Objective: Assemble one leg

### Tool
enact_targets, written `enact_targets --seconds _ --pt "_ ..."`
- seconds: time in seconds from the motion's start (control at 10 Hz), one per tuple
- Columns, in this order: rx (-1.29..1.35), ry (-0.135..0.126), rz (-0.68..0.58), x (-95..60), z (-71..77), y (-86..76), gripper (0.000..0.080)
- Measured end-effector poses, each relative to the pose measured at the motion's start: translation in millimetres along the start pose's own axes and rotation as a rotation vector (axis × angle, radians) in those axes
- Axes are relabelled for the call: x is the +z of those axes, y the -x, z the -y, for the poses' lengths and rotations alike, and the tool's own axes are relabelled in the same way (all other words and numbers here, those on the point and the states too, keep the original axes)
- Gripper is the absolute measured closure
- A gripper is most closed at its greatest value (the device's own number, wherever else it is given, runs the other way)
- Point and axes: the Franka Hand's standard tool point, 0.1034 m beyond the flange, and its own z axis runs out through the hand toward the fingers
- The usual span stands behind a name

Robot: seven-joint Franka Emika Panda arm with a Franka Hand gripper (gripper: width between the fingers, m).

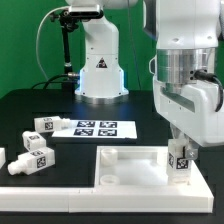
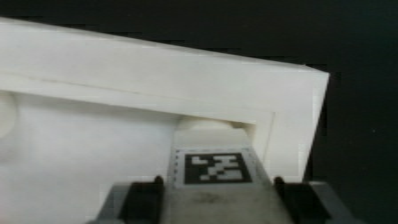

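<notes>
Count, exterior view:

- Legs: 4 visible. 1 is held over the panel's corner [image 1: 180,160]; 3 lie loose on the table: 1 beside the marker board [image 1: 45,125] and 2 nearer the front [image 1: 33,157].
- Panel, large, white, raised rim: 1 [image 1: 130,172].
- Marker board: 1 [image 1: 92,128], with 4 tags readable on it.
- Arm: 1, with 1 gripper [image 1: 181,146].

Count, wrist view:

- Legs: 1 [image 2: 215,170].
- Panel: 1 [image 2: 160,75].
</notes>
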Motion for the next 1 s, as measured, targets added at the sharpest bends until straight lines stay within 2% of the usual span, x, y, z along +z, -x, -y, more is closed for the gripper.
enact_targets --seconds 0.1,0.2,0.3,0.4,0.5,0.8,1.0 --pt "-0.035 0.0 0.0 0.1 0.0 0.1 0.0471" --pt "-0.037 0.0 0.0 0.2 0.0 0.3 0.0288" --pt "-0.207 -0.013 -0.008 0.4 1.1 -3.0 0.0288" --pt "-0.442 -0.015 -0.025 -0.7 2.4 -3.0 0.018" --pt "-0.604 -0.019 -0.038 -1.3 2.6 -0.2 0.0159" --pt "-0.77 -0.013 -0.04 -0.1 1.8 -2.3 0.0151" --pt "-1.108 0.002 -0.068 -0.5 3.1 -4.5 0.0151"
